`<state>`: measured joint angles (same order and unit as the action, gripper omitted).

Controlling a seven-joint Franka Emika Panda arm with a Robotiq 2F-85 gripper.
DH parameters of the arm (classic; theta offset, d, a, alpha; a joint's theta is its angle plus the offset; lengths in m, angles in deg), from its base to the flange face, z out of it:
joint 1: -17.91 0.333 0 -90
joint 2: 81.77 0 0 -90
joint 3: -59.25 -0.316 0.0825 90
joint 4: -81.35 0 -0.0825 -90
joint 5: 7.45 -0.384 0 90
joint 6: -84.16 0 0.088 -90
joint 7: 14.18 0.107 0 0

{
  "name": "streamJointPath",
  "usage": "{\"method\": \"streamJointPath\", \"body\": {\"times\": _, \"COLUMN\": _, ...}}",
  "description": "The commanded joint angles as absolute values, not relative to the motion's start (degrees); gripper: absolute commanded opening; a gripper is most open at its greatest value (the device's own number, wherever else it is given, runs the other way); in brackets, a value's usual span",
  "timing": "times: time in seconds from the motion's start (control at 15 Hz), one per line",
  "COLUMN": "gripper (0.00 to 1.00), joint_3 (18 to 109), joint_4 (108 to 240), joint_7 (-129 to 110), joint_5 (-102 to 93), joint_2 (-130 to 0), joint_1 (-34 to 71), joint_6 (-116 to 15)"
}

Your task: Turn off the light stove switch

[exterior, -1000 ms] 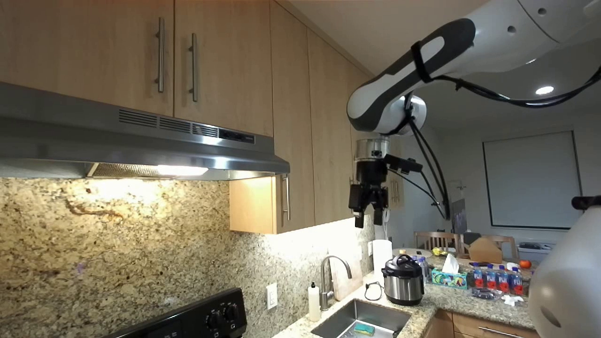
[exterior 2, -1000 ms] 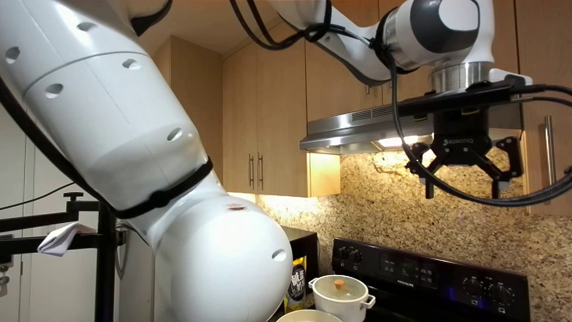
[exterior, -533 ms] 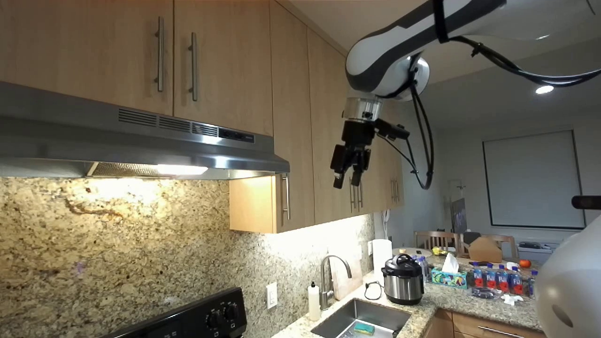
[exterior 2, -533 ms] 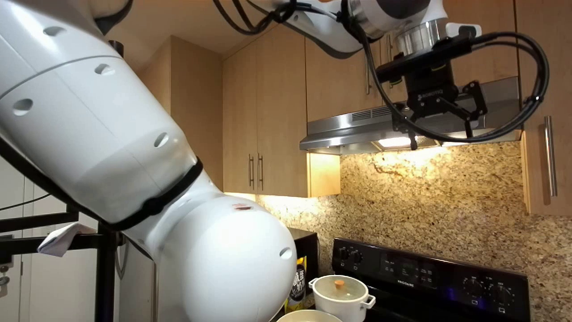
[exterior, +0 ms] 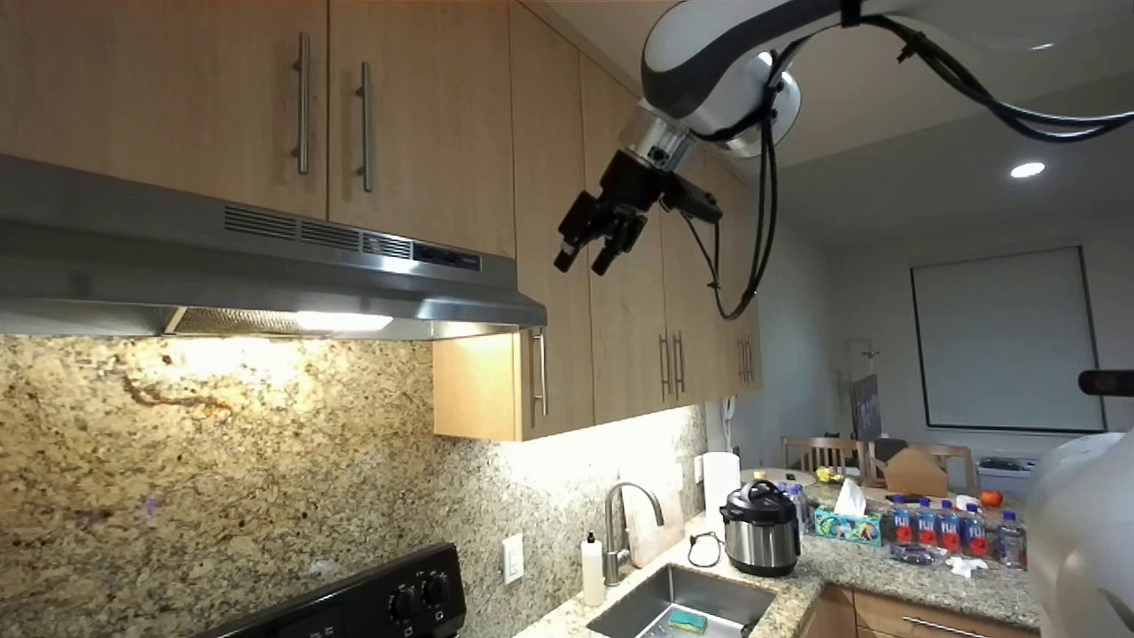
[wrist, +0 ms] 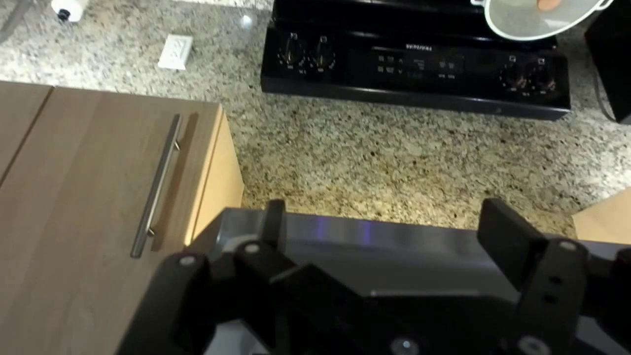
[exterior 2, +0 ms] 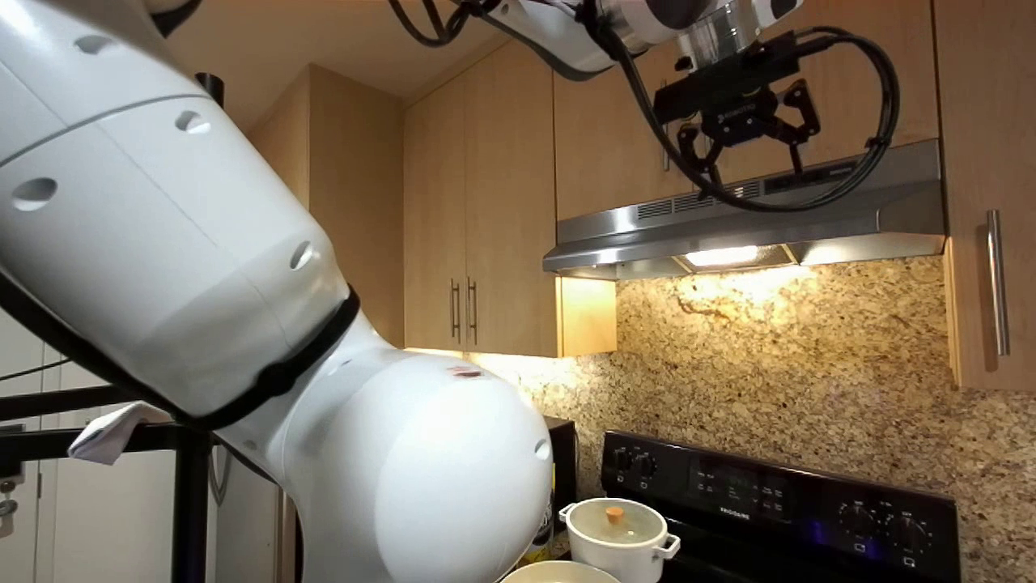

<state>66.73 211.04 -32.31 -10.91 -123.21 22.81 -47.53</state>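
Note:
The stainless range hood [exterior: 266,266] hangs under the cabinets, also in an exterior view [exterior 2: 631,243] and across the lower wrist view [wrist: 384,261]. Its lamp [exterior: 344,321] is lit in both exterior views. A dark switch panel [exterior: 446,256] sits at one end of the hood front. It also shows in an exterior view [exterior 2: 835,171], partly behind a finger and cable; its separate switches are too small to tell. My black gripper [exterior: 583,262] is open, empty and tilted, in front of the hood, apparently apart from it; its spread fingers show in the wrist view [wrist: 382,209].
Wooden cabinets [exterior: 425,115] with bar handles stand above and beside the hood. A cabinet handle [wrist: 157,185] is left of the gripper in the wrist view. Below are the black stove panel [exterior 2: 777,494] with knobs and a white lidded pot [exterior 2: 615,542]. A sink [exterior: 709,602] lies beyond.
My gripper has moved up and leftward in both exterior views, from hanging low and straight down to tilted at hood height. It stays open. The hood lamp stays lit.

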Motion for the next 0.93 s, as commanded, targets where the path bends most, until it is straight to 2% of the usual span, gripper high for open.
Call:
{"method": "streamJointPath", "body": {"times": 0.0, "gripper": 1.00, "joint_3": 66.7, "joint_4": 210.9, "joint_7": -32.2, "joint_5": -11.1, "joint_2": -123.2, "joint_1": 23.4, "joint_6": -48.1}}
{"method": "streamJointPath", "body": {"times": 0.4, "gripper": 1.00, "joint_3": 66.8, "joint_4": 210.9, "joint_7": -32.3, "joint_5": -11.4, "joint_2": -123.2, "joint_1": 23.6, "joint_6": -48.4}}
{"method": "streamJointPath", "body": {"times": 0.87, "gripper": 1.00, "joint_3": 65.5, "joint_4": 204.7, "joint_7": -36.5, "joint_5": -10.5, "joint_2": -117.7, "joint_1": 28.2, "joint_6": -59.8}}
